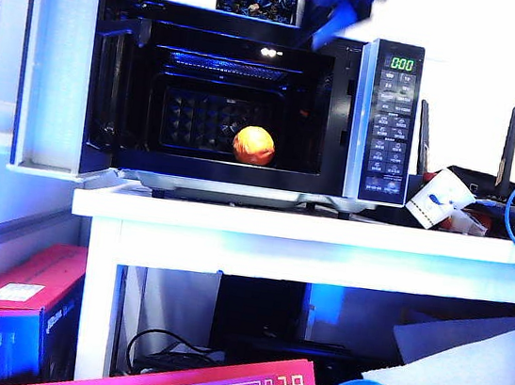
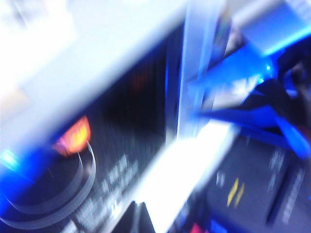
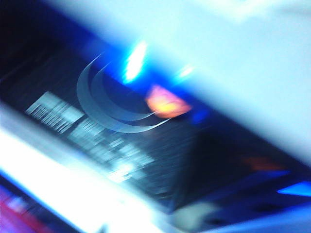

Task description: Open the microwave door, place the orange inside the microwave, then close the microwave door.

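Microwave (image 1: 380, 123): on white tabletop (image 1: 310, 228), display lit green.
Door (image 1: 58, 62): swung wide open to the left.
Orange (image 1: 253, 145): inside the cavity, on its floor, right of middle.
Left hand (image 2: 233, 97): blue fingers in front of the microwave's top, away from the door; grip state unclear through blur.
Right hand: not seen in its blurred wrist view; cannot tell its state.
Cup (image 1: 439, 197): tipped, right of microwave.
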Robot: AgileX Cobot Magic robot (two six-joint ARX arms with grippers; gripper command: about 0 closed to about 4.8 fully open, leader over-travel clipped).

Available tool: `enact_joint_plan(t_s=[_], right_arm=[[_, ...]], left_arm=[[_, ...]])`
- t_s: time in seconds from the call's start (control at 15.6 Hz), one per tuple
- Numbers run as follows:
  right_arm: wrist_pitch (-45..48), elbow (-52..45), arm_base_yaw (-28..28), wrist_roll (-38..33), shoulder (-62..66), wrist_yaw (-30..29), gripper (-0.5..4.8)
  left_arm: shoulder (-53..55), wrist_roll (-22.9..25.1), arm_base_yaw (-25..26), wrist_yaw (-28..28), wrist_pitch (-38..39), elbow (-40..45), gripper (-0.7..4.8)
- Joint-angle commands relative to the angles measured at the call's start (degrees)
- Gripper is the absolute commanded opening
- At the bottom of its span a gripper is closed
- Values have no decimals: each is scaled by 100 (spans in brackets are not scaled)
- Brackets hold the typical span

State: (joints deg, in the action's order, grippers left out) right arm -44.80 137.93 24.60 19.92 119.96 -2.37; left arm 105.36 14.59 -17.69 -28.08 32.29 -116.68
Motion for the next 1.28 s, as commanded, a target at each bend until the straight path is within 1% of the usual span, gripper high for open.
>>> enact_joint_plan(t_s=[0.06,0.19,0.32,0.39,0.45,0.58,0.64,0.77,0.83,0.96,1.16,1.22,1.28], right_arm=[[184,26,9,-20,-317,402,-1],[269,26,11,-109,-564,400,-1],[319,28,11,-205,-844,420,-1],[334,26,11,-225,-1010,538,-1],[354,26,11,-258,-1156,638,-1],[476,28,11,-393,-1449,822,-1],[538,28,11,-402,-1628,1067,-1],[678,31,11,-404,-1904,1316,-1],[737,31,11,-407,-2020,1320,-1],[903,33,11,-409,-2229,1320,-1],[1036,37,13,-411,-2428,1274,-1],[1032,83,15,-413,-2481,1272,0],[1047,85,15,-413,-2524,1261,-1]], left_arm=[[-562,-306,-2,138,219,-131,-5],[-960,-306,-2,651,704,-164,-5],[-1325,-304,-2,1556,1408,-164,-5],[-1493,-306,-2,2035,1805,-164,-5],[-1633,-306,-2,2369,2151,-164,-5],[-1882,-306,-2,2892,2852,-166,-5],[-1982,-308,-2,3091,3209,-166,-5],[-2017,-306,-4,3106,3797,-166,-5],[-2004,-304,-4,3080,4111,-160,-5],[-1967,-304,-4,2924,4352,-155,-5],[-1904,-275,-4,2424,4352,-122,-5],[-1810,-262,-4,1963,4360,-118,-5],[-1753,-262,-4,1698,4393,-118,-5]])
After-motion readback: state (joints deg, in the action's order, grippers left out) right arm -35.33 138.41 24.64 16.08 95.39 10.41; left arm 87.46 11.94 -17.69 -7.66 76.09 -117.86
